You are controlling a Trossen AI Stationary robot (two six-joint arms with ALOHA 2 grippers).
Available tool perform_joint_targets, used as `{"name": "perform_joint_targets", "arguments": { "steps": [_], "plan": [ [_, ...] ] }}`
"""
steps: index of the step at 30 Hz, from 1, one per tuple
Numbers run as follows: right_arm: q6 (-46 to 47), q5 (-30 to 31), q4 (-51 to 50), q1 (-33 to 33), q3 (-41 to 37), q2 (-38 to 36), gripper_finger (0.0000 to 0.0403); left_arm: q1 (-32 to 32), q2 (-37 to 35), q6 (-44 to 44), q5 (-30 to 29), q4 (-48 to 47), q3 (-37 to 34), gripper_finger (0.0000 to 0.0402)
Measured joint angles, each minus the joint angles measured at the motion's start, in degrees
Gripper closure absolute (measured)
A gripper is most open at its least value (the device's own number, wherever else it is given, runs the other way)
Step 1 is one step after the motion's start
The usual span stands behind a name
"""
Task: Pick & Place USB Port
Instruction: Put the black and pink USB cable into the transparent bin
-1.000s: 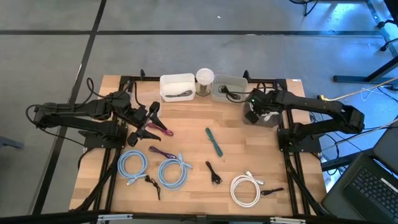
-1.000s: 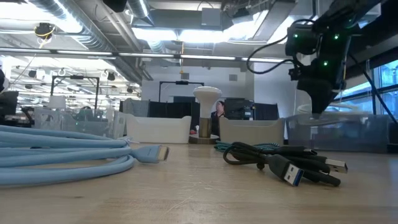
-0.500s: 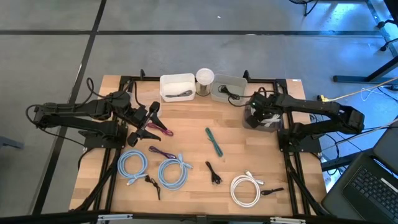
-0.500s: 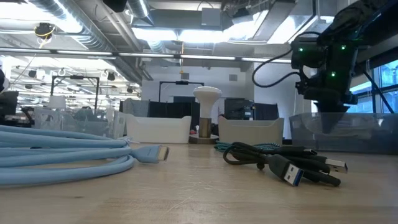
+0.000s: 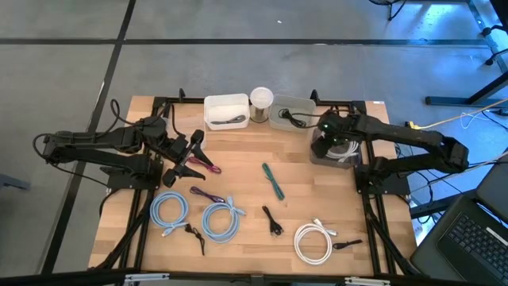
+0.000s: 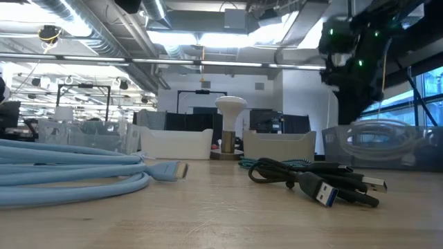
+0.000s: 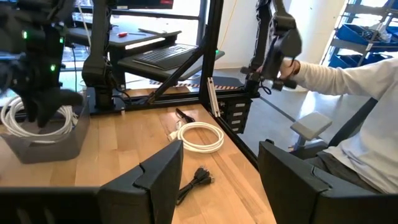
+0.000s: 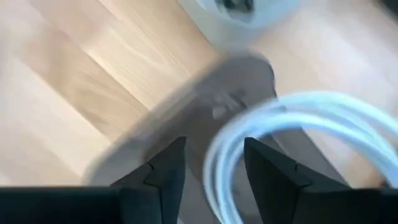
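Note:
My right gripper (image 5: 329,140) hangs open over the grey bin (image 5: 321,154) at the table's right, fingers pointing steeply down. A coiled white cable (image 5: 344,153) lies inside the bin (image 6: 408,153), resting on its floor and walls; the coil (image 6: 385,135) also shows through the low view's clear wall. In the right wrist view the cable (image 8: 292,112) curves below my open fingers (image 8: 214,165), blurred. My left gripper (image 5: 194,154) waits open at the table's left, holding nothing (image 7: 214,186).
Loose on the table: a second white coil (image 5: 313,242), a black USB cable (image 5: 274,222), a teal cable (image 5: 272,180), two blue coils (image 5: 171,210), purple cables (image 5: 208,195). A white bin (image 5: 226,111) and another grey bin (image 5: 290,114) stand at the far edge. A person's sleeve (image 7: 348,81) shows beyond the table.
My right gripper dipped into the grey bin with the white cable, then rose out of it. It has let go: the coil stays lying in the bin while the fingers stand above it.

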Motion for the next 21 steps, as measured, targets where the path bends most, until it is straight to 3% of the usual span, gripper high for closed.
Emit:
{"name": "perform_joint_targets", "arguments": {
  "steps": [12,17,21],
  "plan": [
    [7.86,-16.24,3.55,14.0,7.55,-9.18,0.0244,0.01,0.0,0.0,0.0,0.02,0.0,0.0203],
    [12.45,-16.99,8.51,22.14,7.24,-10.04,0.0244,0.01,0.0,0.0,-0.01,0.01,0.0,0.0203],
    [14.08,-14.1,12.55,28.68,7.24,-9.17,0.0244,-0.01,0.0,0.0,0.0,0.0,0.0,0.0203]
  ]
}}
